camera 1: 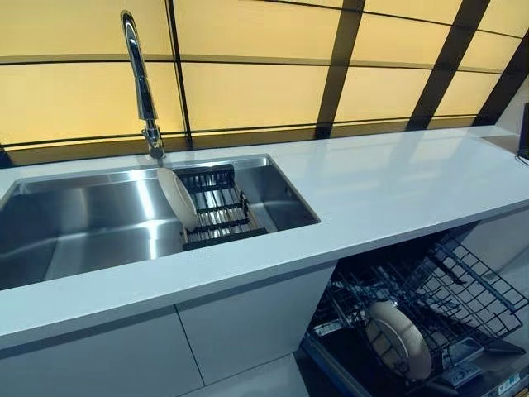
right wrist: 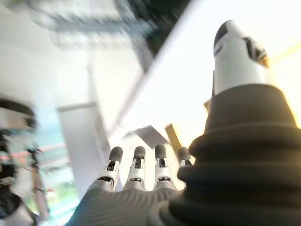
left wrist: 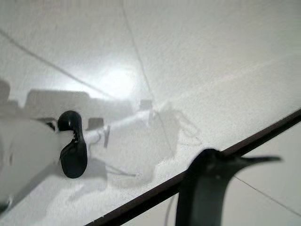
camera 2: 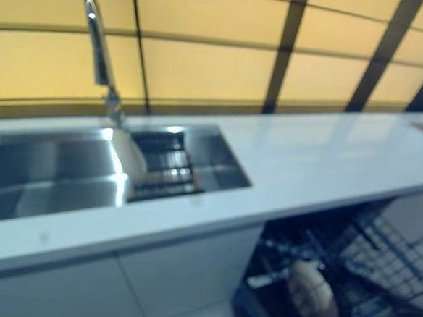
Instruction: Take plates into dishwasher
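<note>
One plate loaded, one waiting in the sink.

A plate is standing in the dishwasher rack at five o'clock, while another plate is leaning in the sink drainer at nine o'clock, so the job is looking roughly half done. The right hand is showing straight fingers, holding nothing; the left hand's state cannot be told.

The left hand is mostly cut off; the dishwasher rack runs past the frame's edge.

Right hand: silver dark-tipped fingers, dark ribbed cover.
</note>
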Motion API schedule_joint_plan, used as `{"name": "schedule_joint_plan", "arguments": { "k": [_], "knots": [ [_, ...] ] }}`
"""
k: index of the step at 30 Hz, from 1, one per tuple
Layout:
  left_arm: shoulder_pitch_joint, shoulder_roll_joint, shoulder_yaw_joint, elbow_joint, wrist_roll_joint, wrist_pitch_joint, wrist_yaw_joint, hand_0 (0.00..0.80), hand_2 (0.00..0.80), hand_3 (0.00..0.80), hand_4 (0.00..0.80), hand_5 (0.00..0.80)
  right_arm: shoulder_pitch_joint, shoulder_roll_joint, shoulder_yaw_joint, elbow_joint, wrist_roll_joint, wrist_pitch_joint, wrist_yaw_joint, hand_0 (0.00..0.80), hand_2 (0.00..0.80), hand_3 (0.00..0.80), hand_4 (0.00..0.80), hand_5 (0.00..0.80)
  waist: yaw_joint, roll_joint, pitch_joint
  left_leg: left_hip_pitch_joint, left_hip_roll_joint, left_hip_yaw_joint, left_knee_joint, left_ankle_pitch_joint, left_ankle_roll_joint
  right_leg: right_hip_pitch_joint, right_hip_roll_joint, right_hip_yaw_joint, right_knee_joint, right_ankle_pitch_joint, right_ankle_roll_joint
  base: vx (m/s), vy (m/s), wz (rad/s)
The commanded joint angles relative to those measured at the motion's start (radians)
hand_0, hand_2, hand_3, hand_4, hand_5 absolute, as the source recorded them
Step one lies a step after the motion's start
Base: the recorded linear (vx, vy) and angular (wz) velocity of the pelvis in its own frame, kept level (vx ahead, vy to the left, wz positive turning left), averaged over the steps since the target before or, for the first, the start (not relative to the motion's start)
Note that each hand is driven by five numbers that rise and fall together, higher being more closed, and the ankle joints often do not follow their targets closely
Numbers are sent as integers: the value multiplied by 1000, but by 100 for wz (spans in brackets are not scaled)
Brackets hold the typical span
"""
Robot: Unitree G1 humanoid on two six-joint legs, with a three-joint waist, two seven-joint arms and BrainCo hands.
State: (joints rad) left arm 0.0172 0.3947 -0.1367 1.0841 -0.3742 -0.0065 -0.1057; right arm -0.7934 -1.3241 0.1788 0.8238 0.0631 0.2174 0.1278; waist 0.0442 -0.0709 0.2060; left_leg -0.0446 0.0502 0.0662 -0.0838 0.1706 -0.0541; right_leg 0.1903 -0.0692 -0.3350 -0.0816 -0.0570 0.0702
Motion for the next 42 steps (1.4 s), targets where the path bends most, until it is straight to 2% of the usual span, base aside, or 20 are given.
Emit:
{"name": "schedule_joint_plan", "arguments": {
  "k": [1,7,8,10,12,13,15,16,18,21,24,29,33,35,36,38,39,40,41,42],
  "knots": [
    [-34,23,-46,27,13,19,21,0,0,0,0,0,-158,-59,127,-116,34,-85,-109,0,0,0,0,0,44,-49,-16,114,-48,34,8,-185,39,-83,17,44,33,46,10,9,35,2],
    [-37,22,-86,34,82,35,36,0,0,0,0,0,-325,-3,263,-201,0,-158,-163,0,0,0,0,0,73,-44,-22,104,-45,10,31,-181,42,-79,19,16,81,7,-8,15,-16,5],
    [-44,24,-96,33,109,35,39,0,0,0,0,0,-384,22,309,-235,-41,-166,-184,0,0,0,0,0,93,-44,-15,91,-49,-11,35,-165,33,-69,24,3,77,5,-13,9,-52,12],
    [-46,21,-109,23,169,30,28,0,0,0,0,0,-448,37,363,-244,-89,-171,-194,0,0,0,0,0,108,-46,-9,78,-51,-1,54,-164,23,-60,23,-15,56,14,-14,-40,19,22],
    [-50,18,-147,15,237,15,13,0,0,0,0,0,-520,43,434,-241,-123,-148,-191,0,0,0,0,0,106,-51,-6,52,-26,99,128,-176,9,-51,5,-75,38,26,-13,-51,139,68],
    [-58,14,-158,17,249,24,2,0,0,0,0,0,-549,46,465,-237,-137,-144,-182,0,0,0,0,0,101,-56,-2,39,0,134,201,-218,-5,-40,-9,-88,45,13,-12,-37,186,105],
    [-83,6,-179,32,268,23,3,0,0,0,0,0,-594,64,516,-218,-163,-139,-186,0,0,0,0,0,95,-62,14,11,34,159,280,-254,-2,-62,-49,-111,102,8,-6,-66,209,101],
    [-99,5,-182,37,269,33,4,0,0,0,0,0,-608,79,541,-199,-183,-149,-177,0,0,0,0,0,88,-54,16,27,40,180,252,-256,7,-75,-63,-123,132,-1,2,-27,237,60],
    [-131,4,-191,39,302,59,-12,0,0,0,0,0,-596,108,544,-199,-162,-177,-182,0,0,0,0,0,77,-31,12,84,39,201,126,-203,10,-82,-71,-134,161,0,28,4,188,70],
    [-149,13,-193,20,275,80,-11,0,0,0,0,0,-571,140,524,-256,-240,-154,-192,0,0,0,0,0,81,-26,22,89,35,193,111,-193,14,-93,-85,-129,181,7,42,-32,68,80],
    [-178,46,-188,-3,283,108,30,0,0,0,0,0,-540,166,531,-344,-354,-154,-190,0,0,0,0,0,86,-29,30,101,28,191,81,-197,33,-112,-107,-127,191,31,81,-21,44,10],
    [-178,56,-173,-23,264,117,19,0,0,0,0,0,-524,167,514,-391,-416,-152,-200,0,0,0,0,0,91,-35,25,98,12,184,69,-208,52,-128,-122,-126,183,50,96,7,56,4],
    [-166,51,-159,-17,266,99,13,0,0,0,0,0,-522,186,516,-379,-471,-237,-192,0,0,0,0,0,103,-45,24,101,-8,183,49,-218,68,-133,-137,-133,177,77,106,37,85,1],
    [-167,60,-160,-17,313,92,17,0,0,0,0,0,-528,185,544,-379,-544,-270,-188,0,0,0,0,0,113,-53,18,89,-20,191,32,-212,86,-129,-142,-141,236,60,101,52,100,1],
    [-167,65,-161,-16,332,91,12,0,0,0,0,0,-533,182,557,-382,-566,-274,-191,0,0,0,0,0,115,-54,18,80,-27,186,31,-211,95,-150,-152,-124,326,75,102,67,91,3],
    [-166,71,-165,-12,345,88,7,0,0,0,0,0,-541,175,575,-384,-585,-275,-203,0,0,0,0,0,112,-54,19,72,-30,178,35,-211,99,-174,-148,-98,388,78,101,73,52,5],
    [-161,81,-177,-2,343,84,2,0,0,0,0,0,-556,157,605,-385,-580,-279,-223,0,0,0,0,0,100,-52,30,69,-27,152,44,-211,99,-207,-130,-52,426,78,94,34,-9,9],
    [-161,81,-183,1,335,83,0,0,0,0,0,0,-565,149,616,-384,-584,-283,-228,0,0,0,0,0,92,-47,35,55,-23,145,51,-193,100,-230,-117,-36,403,96,77,84,-44,19],
    [-161,79,-192,12,319,74,-5,0,0,0,0,0,-573,132,627,-381,-603,-298,-236,0,0,0,0,0,74,-42,42,56,-23,108,51,-189,96,-247,-101,12,360,92,71,70,-138,59],
    [-176,72,-208,22,309,47,-29,0,0,0,0,0,-586,82,630,-358,-670,-343,-246,0,0,0,0,0,30,-38,59,49,-36,30,48,-194,93,-288,-91,113,217,110,71,87,-154,95]
  ]
}}
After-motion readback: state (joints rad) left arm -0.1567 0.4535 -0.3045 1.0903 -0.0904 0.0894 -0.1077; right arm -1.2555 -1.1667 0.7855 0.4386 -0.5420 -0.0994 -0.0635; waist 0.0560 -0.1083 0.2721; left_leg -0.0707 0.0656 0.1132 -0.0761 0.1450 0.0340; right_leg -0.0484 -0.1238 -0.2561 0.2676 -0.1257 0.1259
